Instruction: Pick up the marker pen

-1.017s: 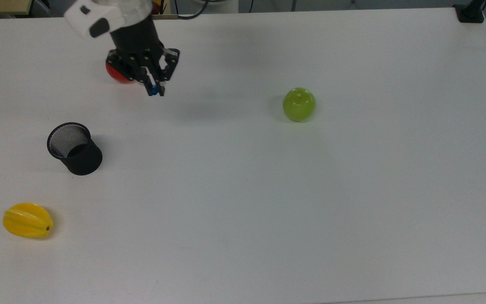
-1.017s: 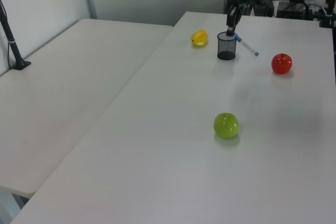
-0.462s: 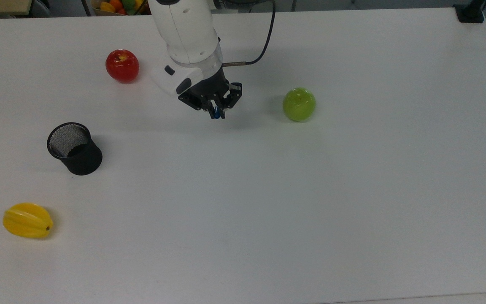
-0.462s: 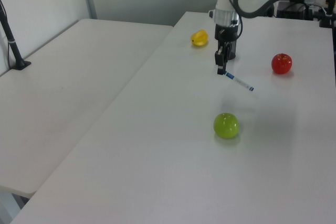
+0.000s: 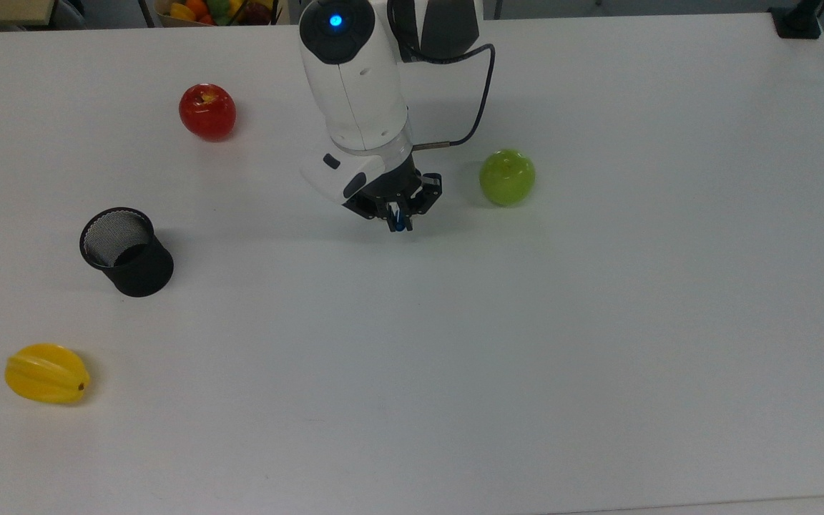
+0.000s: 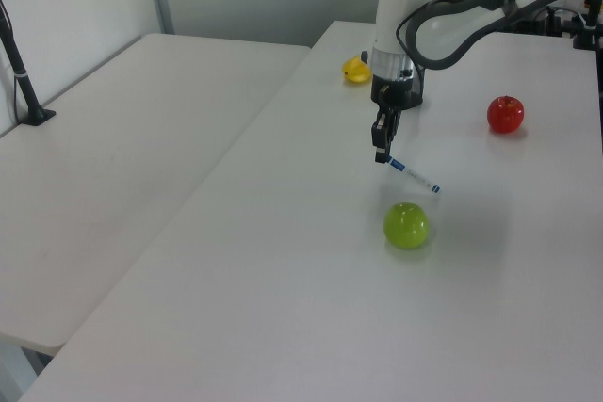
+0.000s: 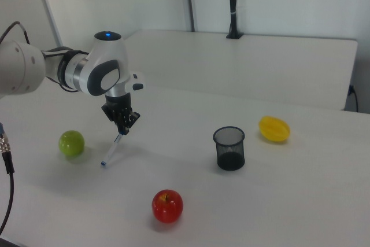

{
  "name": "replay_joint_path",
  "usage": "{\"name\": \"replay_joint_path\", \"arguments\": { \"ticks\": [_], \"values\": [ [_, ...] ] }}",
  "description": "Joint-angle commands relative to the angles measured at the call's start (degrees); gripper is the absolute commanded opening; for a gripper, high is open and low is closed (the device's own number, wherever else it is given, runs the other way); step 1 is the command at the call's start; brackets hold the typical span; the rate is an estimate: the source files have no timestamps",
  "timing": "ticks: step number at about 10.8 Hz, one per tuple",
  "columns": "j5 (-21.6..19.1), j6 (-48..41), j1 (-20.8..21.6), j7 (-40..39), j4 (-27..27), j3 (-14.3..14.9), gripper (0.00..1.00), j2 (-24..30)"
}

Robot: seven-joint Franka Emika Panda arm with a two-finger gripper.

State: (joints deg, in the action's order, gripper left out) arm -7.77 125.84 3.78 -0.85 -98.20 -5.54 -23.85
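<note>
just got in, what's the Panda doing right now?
The gripper is shut on the marker pen by its capped end, and the pen hangs slanted above the white table. It's near the green apple. The black mesh cup, red apple and yellow starfruit sit apart, untouched.
</note>
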Motion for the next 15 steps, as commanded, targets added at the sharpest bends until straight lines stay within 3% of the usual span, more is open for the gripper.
{"name": "replay_joint_path", "arguments": {
  "ticks": [1,2,3,8,12,15],
  "values": [
    [-0.94,2.4,1.5,0.59,-0.51,0.26,0.4,-0.85],
    [-0.94,2.4,1.58,0.59,-0.59,0.26,0.75,-0.76],
    [-0.67,2.31,1.67,0.41,-0.51,0.26,1.0,-0.59],
    [-0.32,-1.62,1.32,2.07,-0.16,0.26,1.0,4.32],
    [1.08,-15.84,-1.39,13.05,0.11,0.61,1.0,15.03],
    [1.44,-24.21,-2.81,13.25,0.28,2.53,1.0,23.39]
  ]
}}
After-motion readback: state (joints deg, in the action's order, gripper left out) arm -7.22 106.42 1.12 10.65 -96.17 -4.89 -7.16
